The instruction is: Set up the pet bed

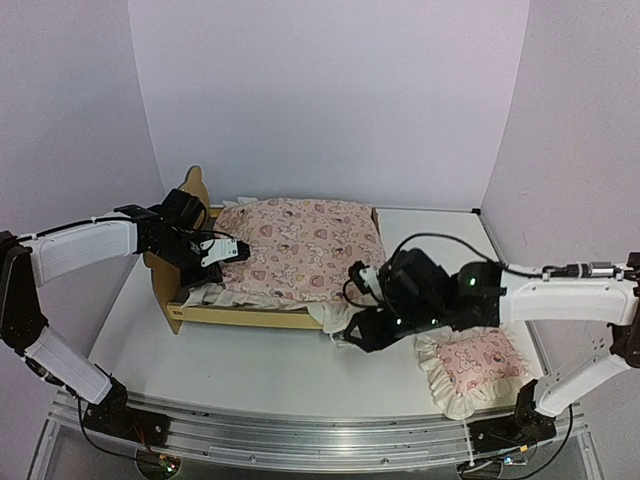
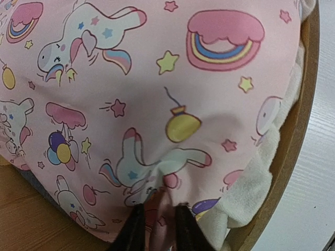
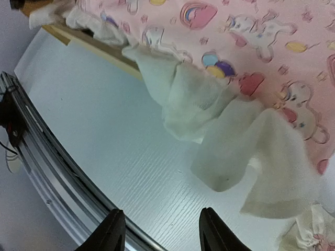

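Observation:
The pet bed (image 1: 250, 317) stands at the table's left middle, its eared headboard (image 1: 192, 188) to the left. A pink printed mattress cushion (image 1: 305, 245) lies on it, bulging above the rails. My left gripper (image 1: 218, 262) is at the head end. In the left wrist view the left gripper (image 2: 157, 230) is shut on a pinched fold of the cushion (image 2: 157, 78), beside the wooden rail (image 2: 293, 141). My right gripper (image 1: 350, 335) hovers by the bed's front foot corner. In the right wrist view the right gripper (image 3: 162, 232) is open over bare table, just short of the cushion's white ruffle (image 3: 209, 115).
A small pink ruffled pillow (image 1: 472, 365) lies on the table at the right, under the right arm. A metal rail (image 1: 320, 440) runs along the table's near edge. Lilac walls close in the back and both sides.

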Tool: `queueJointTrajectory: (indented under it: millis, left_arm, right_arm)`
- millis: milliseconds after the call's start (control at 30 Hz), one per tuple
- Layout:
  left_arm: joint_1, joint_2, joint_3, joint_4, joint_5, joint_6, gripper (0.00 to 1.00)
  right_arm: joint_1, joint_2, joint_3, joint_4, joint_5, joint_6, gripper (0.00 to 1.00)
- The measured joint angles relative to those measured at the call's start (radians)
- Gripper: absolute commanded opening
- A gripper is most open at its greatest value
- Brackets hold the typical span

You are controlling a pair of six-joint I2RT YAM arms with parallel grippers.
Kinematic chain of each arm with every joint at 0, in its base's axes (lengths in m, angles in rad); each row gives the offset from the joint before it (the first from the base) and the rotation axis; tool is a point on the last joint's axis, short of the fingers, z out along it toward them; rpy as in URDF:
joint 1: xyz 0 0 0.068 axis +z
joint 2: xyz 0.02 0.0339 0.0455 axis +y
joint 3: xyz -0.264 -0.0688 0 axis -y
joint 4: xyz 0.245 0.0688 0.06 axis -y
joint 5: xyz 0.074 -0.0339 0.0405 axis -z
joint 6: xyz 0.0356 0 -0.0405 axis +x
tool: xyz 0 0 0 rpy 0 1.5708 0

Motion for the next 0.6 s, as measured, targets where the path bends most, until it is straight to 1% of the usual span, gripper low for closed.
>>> queueJointTrajectory:
  millis: [67, 133, 233, 333, 467, 600]
  left_arm:
    - [0.0, 0.0, 0.0, 0.0, -0.013, 0.001, 0.01]
    - [0.0, 0.0, 0.002, 0.0, -0.019, -0.005, 0.0]
    - [0.0, 0.0, 0.015, -0.001, -0.019, -0.022, 0.0]
    - [0.0, 0.0, 0.05, -0.001, -0.012, -0.049, 0.0]
    - [0.0, -0.001, 0.093, -0.001, 0.016, -0.084, 0.0]
    - [0.0, -0.001, 0.107, 0.0, 0.042, -0.102, 0.0]
  right_arm:
    - [0.035, -0.002, -0.145, 0.17, 0.027, -0.033, 0.49]
    - [0.061, 0.015, -0.271, 0.335, 0.061, -0.066, 0.5]
    - [0.078, 0.075, -0.379, 0.557, 0.122, -0.109, 0.5]
    - [0.079, 0.165, -0.417, 0.762, 0.173, -0.159, 0.5]
    - [0.08, 0.316, -0.423, 1.037, 0.238, -0.231, 0.49]
    - [0.08, 0.472, -0.426, 1.282, 0.302, -0.288, 0.45]
